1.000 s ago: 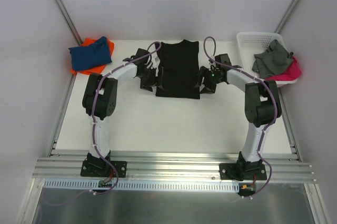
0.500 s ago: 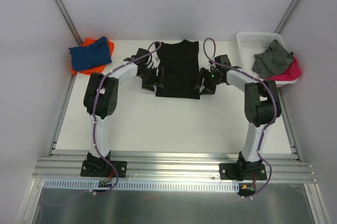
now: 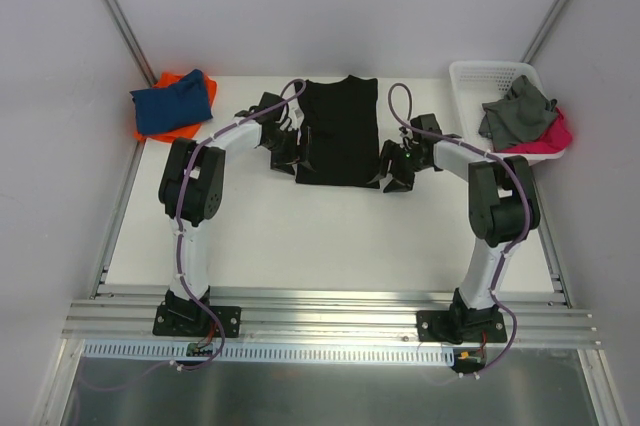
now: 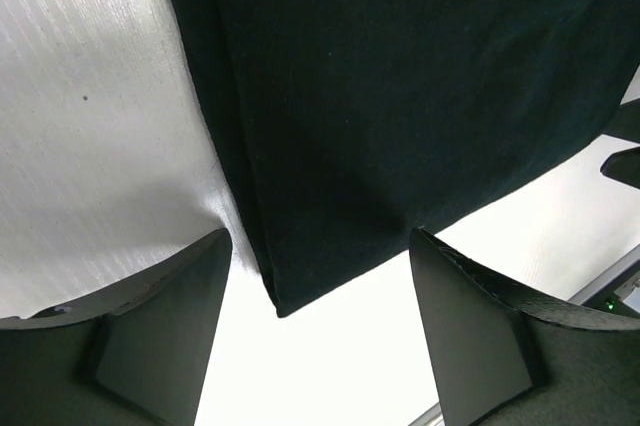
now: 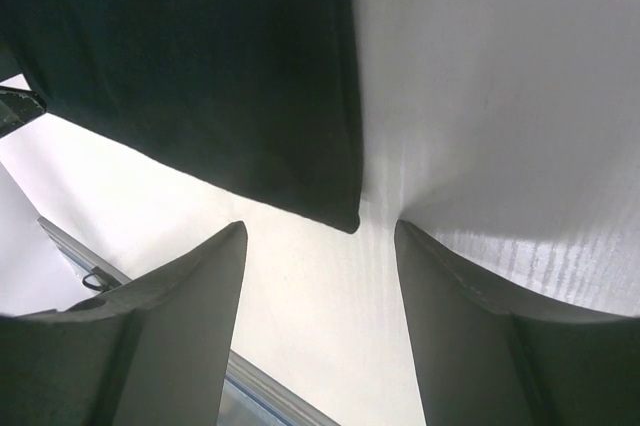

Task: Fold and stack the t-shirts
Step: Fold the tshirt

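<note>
The t-shirts on the counter (image 3: 330, 236) number three, and I judge the job a little past halfway. The black t-shirt (image 3: 338, 136) is the biggest piece. It lies flat at the far middle, already narrowed to a long rectangle with its sides turned in, so I judge the crosswise fold and the stacking are not yet done. The white basket (image 3: 470, 68) sits at the far right corner, one of it, holding one grey garment (image 3: 515, 111) and one pink garment (image 3: 553, 136), both crumpled and unfolded. At the far left corner the blue t-shirt (image 3: 173, 103) lies folded on top of the orange t-shirt (image 3: 150, 132), a stack of two.

My two pincers are both down at the black shirt's near hem. The left pincer (image 4: 318, 246) has its jaws apart, straddling the near left corner. The right pincer (image 5: 320, 231) has its jaws apart at the near right corner. Neither has cloth pinched.
</note>
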Controlling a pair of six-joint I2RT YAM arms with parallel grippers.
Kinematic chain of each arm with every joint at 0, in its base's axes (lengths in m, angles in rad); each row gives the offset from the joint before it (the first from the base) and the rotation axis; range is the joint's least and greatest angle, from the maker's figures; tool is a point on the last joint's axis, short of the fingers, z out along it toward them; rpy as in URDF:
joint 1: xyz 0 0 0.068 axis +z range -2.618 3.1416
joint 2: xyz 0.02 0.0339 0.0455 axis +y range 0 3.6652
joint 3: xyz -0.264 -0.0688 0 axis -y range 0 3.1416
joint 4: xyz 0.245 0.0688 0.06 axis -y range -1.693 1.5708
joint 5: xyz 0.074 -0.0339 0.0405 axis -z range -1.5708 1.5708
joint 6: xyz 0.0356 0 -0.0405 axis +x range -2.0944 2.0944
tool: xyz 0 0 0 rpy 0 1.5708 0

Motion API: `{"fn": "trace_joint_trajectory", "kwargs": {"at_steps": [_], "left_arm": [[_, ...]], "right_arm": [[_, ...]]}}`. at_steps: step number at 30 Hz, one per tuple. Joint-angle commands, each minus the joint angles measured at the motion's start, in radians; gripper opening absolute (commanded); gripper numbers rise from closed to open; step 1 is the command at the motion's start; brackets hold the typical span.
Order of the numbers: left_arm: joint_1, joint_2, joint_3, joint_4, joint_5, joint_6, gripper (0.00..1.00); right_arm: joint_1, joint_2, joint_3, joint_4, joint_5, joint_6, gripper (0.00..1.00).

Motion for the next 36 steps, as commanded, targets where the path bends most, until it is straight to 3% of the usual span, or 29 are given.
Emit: {"fn": "trace_joint_trajectory", "kwargs": {"at_steps": [1, 9, 18, 21, 22, 23, 27, 30, 36], "left_arm": [[-0.011, -0.027, -0.015, 0.001, 0.024, -0.014, 0.72], [-0.011, -0.036, -0.037, 0.004, 0.035, -0.02, 0.69], [-0.011, -0.045, -0.044, 0.006, 0.047, -0.025, 0.6], [-0.011, -0.05, -0.054, 0.009, 0.055, -0.025, 0.5], [-0.011, -0.059, -0.061, 0.007, 0.061, -0.026, 0.36], [-0.011, -0.062, -0.067, 0.007, 0.062, -0.028, 0.28], [-0.011, -0.099, -0.113, 0.007, 0.078, -0.038, 0.07], [-0.014, -0.135, -0.164, 0.007, 0.099, -0.058, 0.01], [-0.031, -0.217, -0.242, 0.004, 0.11, -0.058, 0.0]], "right_arm": [[-0.007, -0.033, -0.006, 0.016, 0.015, -0.012, 0.64], [0.003, 0.029, 0.056, 0.028, 0.008, -0.018, 0.57], [0.022, 0.033, 0.05, 0.053, -0.032, 0.001, 0.28], [0.026, 0.027, 0.042, 0.056, -0.038, 0.01, 0.23], [0.024, 0.021, 0.04, 0.056, -0.038, 0.01, 0.22], [0.026, 0.018, 0.037, 0.056, -0.042, 0.01, 0.18], [0.019, -0.008, 0.016, 0.05, -0.051, 0.014, 0.1], [0.018, -0.04, -0.022, 0.045, -0.057, 0.021, 0.05], [0.01, -0.121, -0.096, 0.033, -0.072, 0.034, 0.0]]}}
